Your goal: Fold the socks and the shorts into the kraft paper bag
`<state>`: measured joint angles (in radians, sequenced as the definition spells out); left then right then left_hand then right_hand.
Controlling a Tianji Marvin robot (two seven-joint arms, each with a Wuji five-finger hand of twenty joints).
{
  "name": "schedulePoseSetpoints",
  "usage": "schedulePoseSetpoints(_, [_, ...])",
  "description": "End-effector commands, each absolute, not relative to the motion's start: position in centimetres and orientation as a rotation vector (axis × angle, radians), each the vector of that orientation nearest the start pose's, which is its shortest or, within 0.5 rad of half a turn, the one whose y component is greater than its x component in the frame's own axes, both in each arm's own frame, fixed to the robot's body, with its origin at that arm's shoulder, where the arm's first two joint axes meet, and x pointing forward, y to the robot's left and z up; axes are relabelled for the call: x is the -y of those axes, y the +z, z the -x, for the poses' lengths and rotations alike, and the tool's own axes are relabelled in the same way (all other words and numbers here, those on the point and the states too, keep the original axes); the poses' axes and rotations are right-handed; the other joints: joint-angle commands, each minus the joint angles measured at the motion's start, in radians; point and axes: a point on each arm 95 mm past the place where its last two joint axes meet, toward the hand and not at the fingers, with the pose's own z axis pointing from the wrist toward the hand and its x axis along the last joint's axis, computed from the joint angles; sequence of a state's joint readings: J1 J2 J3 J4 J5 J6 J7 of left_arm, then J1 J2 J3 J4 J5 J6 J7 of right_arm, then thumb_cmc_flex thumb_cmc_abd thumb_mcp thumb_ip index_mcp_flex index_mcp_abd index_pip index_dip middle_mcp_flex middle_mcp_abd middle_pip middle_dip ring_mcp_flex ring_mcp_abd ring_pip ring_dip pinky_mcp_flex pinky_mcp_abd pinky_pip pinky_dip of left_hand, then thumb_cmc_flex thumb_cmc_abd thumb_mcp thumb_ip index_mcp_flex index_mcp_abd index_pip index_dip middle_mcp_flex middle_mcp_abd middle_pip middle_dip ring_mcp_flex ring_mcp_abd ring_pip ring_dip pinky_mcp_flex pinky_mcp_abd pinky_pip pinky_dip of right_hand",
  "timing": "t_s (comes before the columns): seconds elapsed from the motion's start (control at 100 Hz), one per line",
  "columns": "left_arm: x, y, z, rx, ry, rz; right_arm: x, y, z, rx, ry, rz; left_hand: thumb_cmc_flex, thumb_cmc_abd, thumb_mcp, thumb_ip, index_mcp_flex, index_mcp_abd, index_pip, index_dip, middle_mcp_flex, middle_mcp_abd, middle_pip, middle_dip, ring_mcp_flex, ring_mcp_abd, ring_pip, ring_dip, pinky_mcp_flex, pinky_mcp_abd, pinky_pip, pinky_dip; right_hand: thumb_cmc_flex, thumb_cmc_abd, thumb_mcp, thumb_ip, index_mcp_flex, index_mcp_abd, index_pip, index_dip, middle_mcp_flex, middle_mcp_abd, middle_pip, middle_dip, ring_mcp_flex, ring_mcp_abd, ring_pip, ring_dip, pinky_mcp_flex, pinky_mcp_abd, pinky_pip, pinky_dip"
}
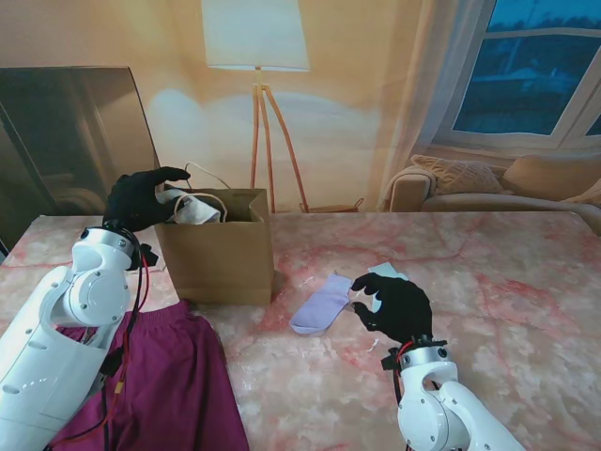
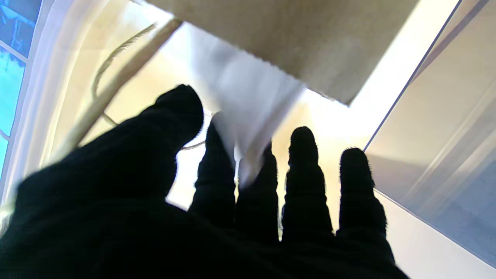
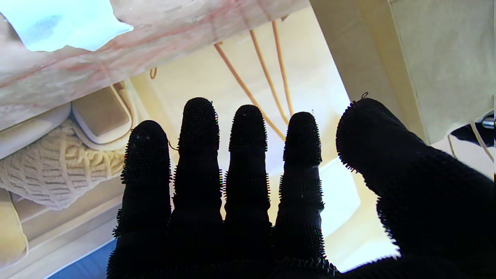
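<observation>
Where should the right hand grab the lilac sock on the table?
Probably the cuff end of the lilac sock, which lies flat right beside the right hand, with the toe pointing toward the front of the table. Come down from above and pinch that edge, since a flat sock offers no side to wrap.
</observation>
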<state>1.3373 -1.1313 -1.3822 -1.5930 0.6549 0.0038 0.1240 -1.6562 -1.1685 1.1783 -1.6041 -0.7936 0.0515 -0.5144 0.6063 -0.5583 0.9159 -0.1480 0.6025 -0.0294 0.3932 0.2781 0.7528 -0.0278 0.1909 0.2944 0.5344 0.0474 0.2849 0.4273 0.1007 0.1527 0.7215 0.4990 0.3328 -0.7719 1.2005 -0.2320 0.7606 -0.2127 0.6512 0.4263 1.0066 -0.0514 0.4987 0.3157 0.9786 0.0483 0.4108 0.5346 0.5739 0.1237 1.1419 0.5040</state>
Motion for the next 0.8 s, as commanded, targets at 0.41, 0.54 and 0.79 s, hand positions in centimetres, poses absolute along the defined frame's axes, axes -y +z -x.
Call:
schedulePoseSetpoints(0.41, [-5.6,-17.1,-46.5,-0.839,-1.842,1.205,-1.2,-32.1,-36.9,-0.925,1.753,-1.25,-0.067,0.199,-0.106,0.03,-0.049,0.032,-0.042,-0.027,-0.084,0.042,-0.001,-0.026,-0.057,-0.033,-0.041,-0.052,-0.028,-0.064,-0.065,-0.056,-0.04,0.035,-0.019,0.048,-0.022,-0.003,-0.018,0.007,-0.028,-0.004,0.002,-0.001,-0.017,-0.01,-0.007,-0.004,-0.013,-0.016,-0.015,0.018])
schedulePoseSetpoints(0.54, [-4.9,-15.9,-45.2,-0.746,-1.925,1.192,-1.0,-31.9,-37.0,-0.927,1.746,-1.244,-0.026,0.236,-0.172,0.037,-0.027,0.04,-0.049,-0.032,-0.081,0.057,-0.004,-0.027,-0.064,-0.031,-0.052,-0.071,-0.022,-0.139,-0.087,-0.106,-0.038,0.038,-0.021,0.049,-0.023,-0.005,-0.018,0.007,-0.027,-0.005,0.002,-0.001,-0.015,-0.01,-0.006,-0.004,-0.013,-0.016,-0.015,0.018])
schedulePoseSetpoints(0.79, [-2.7,-13.3,-42.1,-0.721,-2.019,1.071,-0.7,-31.6,-37.0,-0.933,1.732,-1.232,-0.023,0.328,-0.303,0.04,-0.031,0.051,-0.076,-0.042,-0.094,0.067,-0.021,-0.035,-0.073,-0.009,-0.057,-0.093,-0.015,-0.146,-0.112,-0.169,-0.038,0.038,-0.02,0.05,-0.021,-0.004,-0.017,0.007,-0.026,-0.004,0.002,-0.001,-0.014,-0.011,-0.006,-0.004,-0.013,-0.015,-0.016,0.018])
